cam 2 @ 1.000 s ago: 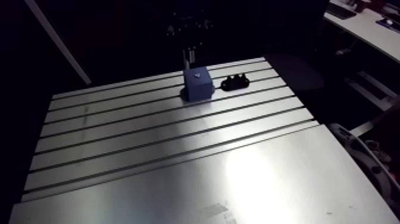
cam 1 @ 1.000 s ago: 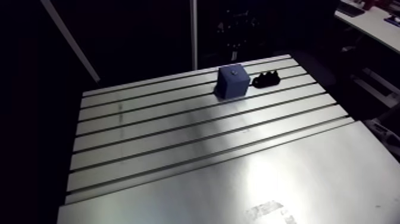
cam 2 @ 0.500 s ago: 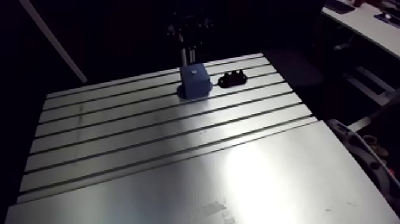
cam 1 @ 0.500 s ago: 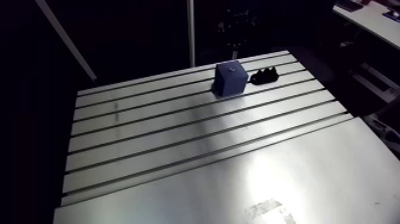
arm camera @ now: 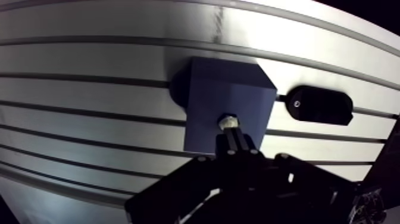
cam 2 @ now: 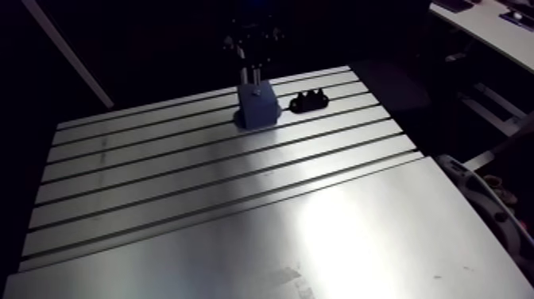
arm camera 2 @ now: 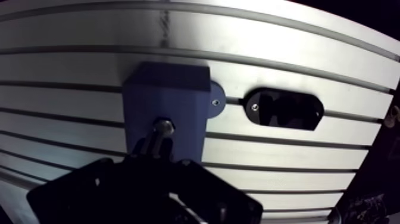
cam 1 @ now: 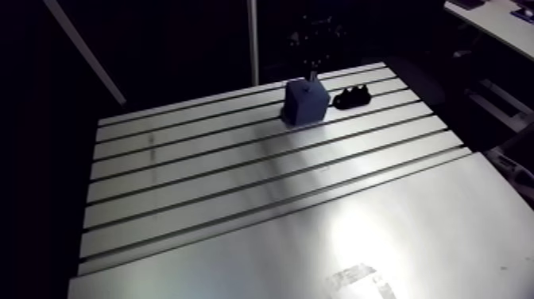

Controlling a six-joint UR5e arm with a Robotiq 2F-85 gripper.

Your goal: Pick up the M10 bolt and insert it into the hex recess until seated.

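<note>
Item: bolt (arm camera: 228,123), resting at the top face of the blue block (arm camera: 220,95); gripper (arm camera: 237,140) just above it, not yet gripping it.
Risk I am watching: the hex head meeting the recess misaligned, so pushing is tilting or jamming it.
Arm: reaching down over the block, wrist pointing downward; black holder (arm camera: 315,105) lying beside the block.

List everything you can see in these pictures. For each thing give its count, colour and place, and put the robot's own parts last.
table: one, silver, slotted, under everything.
block: one, blue, on the table.
holder: one, black, on the table beside the block.
bolt: one, grey metal, over the block's top, below the jaws.
jaws: one pair, black, not yet on the bolt, above the block.
</note>
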